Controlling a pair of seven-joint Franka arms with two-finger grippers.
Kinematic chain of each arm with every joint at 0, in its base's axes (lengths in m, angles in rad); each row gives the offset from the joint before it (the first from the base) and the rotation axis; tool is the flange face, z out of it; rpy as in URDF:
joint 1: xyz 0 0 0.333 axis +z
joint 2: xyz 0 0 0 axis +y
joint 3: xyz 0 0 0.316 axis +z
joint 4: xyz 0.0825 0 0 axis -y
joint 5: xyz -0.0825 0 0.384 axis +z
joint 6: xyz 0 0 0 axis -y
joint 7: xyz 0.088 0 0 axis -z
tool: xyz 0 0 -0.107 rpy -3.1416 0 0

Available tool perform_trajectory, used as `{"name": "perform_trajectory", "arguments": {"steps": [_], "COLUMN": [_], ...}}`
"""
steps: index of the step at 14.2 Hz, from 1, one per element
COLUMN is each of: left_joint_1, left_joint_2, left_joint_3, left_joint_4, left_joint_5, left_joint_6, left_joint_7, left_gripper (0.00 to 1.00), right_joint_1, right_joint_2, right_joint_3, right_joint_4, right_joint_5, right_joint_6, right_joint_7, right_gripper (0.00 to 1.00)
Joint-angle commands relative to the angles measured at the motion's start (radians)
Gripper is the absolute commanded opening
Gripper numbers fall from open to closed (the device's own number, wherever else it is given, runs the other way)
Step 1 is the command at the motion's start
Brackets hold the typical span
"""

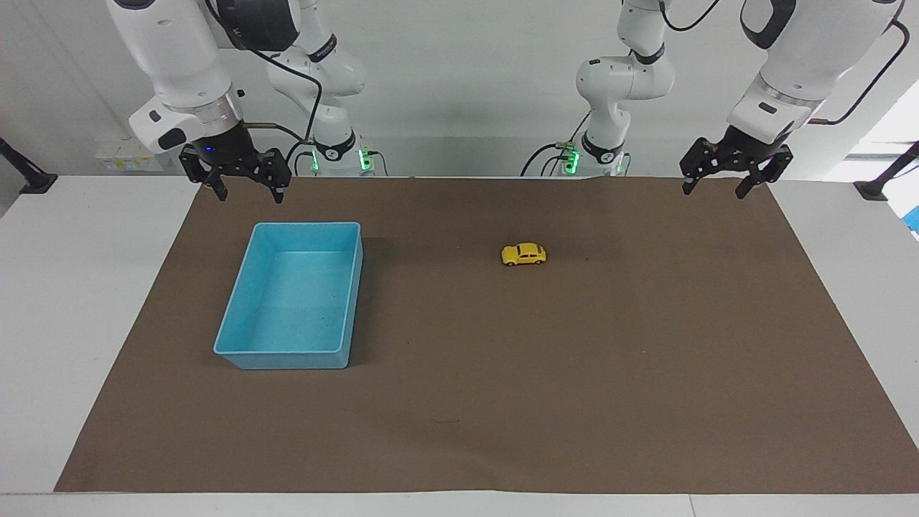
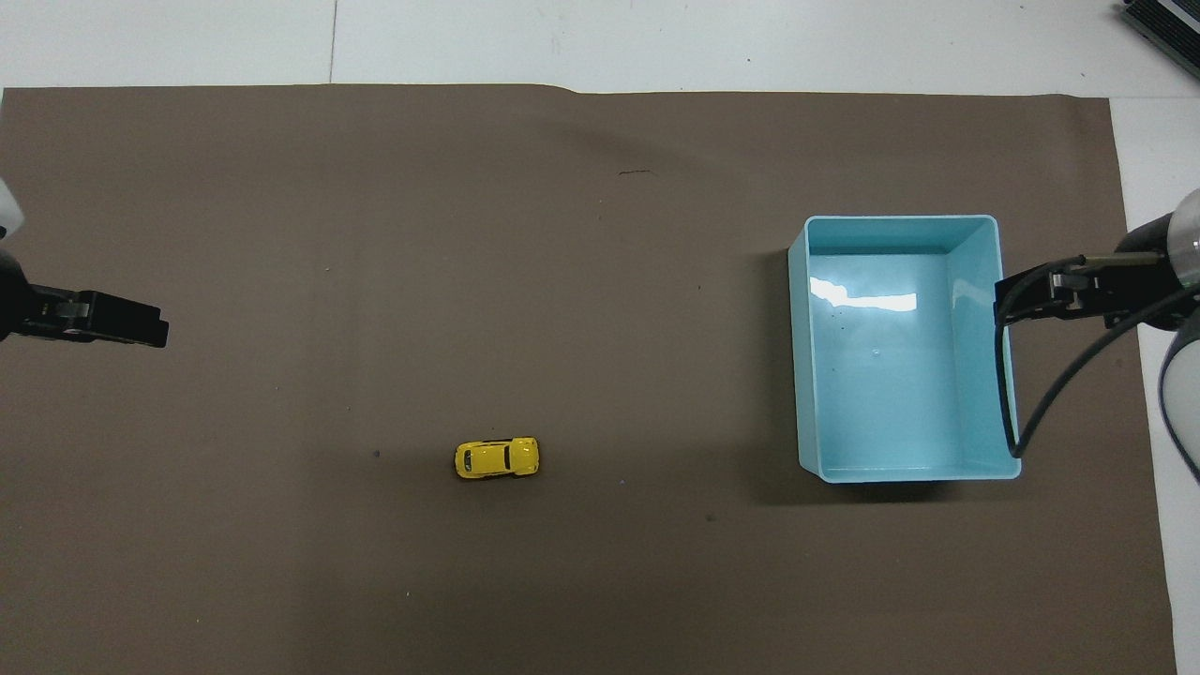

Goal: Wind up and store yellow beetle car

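The car (image 1: 523, 254) was a small, glossy, bright-yellow beetle shape with a rounded roof, dark windows and tiny black wheels; it stood upright on all of its wheels on the brown mat (image 1: 502, 402), its length running along the table from one arm's end toward the other; it sat well apart from the bin (image 1: 287, 355), toward the left arm's end from it, and about level with the bin's edge nearest the robots. The bin was a light-blue rectangular tub, open at the top, with nothing in it. The right gripper (image 1: 245, 194) hung in the air high above the table, by the bin's side farther from the car, touching nothing, its 2 fingers spread apart. The left gripper (image 1: 716, 188) hung in the air well apart from the bin, past the car toward the left arm's end, fingers likewise apart and holding nothing.
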Motion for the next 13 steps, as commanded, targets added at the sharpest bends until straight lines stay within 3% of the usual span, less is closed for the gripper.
{"name": "perform_trajectory", "arguments": {"steps": [1, 13], "left_joint_1": [0.000, -0.005], "left_joint_2": [-0.029, -0.026], "left_joint_3": [0.004, 0.004], "left_joint_4": [-0.037, -0.071], "left_joint_5": [-0.011, -0.013], "left_joint_6": [0.012, 0.022], "left_joint_7": [-0.002, -0.017], "left_gripper": [1.00, 1.00], "right_joint_1": [-0.015, -0.015], "right_joint_2": [0.000, -0.003], "right_joint_3": [0.001, 0.001], "right_joint_4": [0.009, 0.006], "right_joint_5": [0.001, 0.001], "right_joint_6": [-0.008, -0.017], "right_joint_7": [-0.016, -0.016], "right_gripper": [1.00, 1.00]}}
